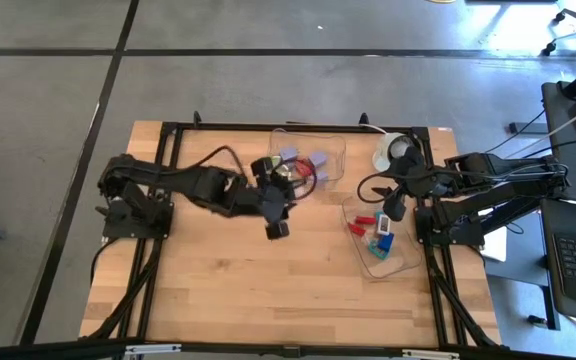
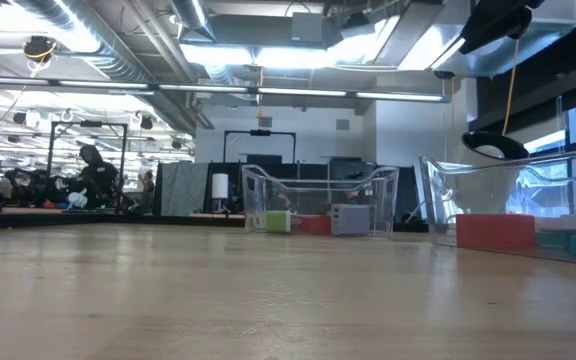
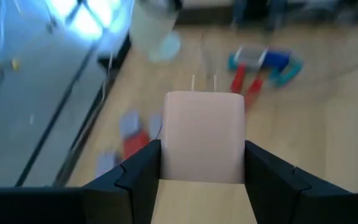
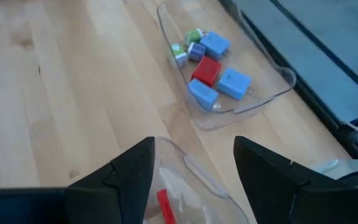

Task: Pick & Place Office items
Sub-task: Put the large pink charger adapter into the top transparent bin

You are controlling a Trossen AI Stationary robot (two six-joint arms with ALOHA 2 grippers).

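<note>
My left gripper [image 1: 277, 229] hangs above the middle of the table, shut on a pale pink block [image 3: 201, 134] with two thin metal prongs [image 3: 204, 81]. Other office items lie in two clear tubs. Lavender, red, blue and green pieces lie in the far tub [image 1: 308, 158] [image 4: 207, 68]. Red, blue and teal pieces lie in the right tub [image 1: 379, 240] [image 3: 261, 65]. My right gripper [image 1: 394, 209] [image 4: 194, 149] stands open above the right tub's far end, holding nothing. My left gripper pinches the pink block by its two opposite side faces [image 3: 169, 155] between its two fingers. The fingers slant downward, and the pronged end points away from the gripper. The block is lifted clear of the table.
A round white-and-black object [image 1: 393, 152] sits at the far right, beside the right arm. A black frame [image 1: 168, 135] borders the tabletop. Bare wood [image 1: 268, 290] lies across the table's near half. In the low view both tubs [image 2: 318, 200] [image 2: 508, 205] stand on the wood.
</note>
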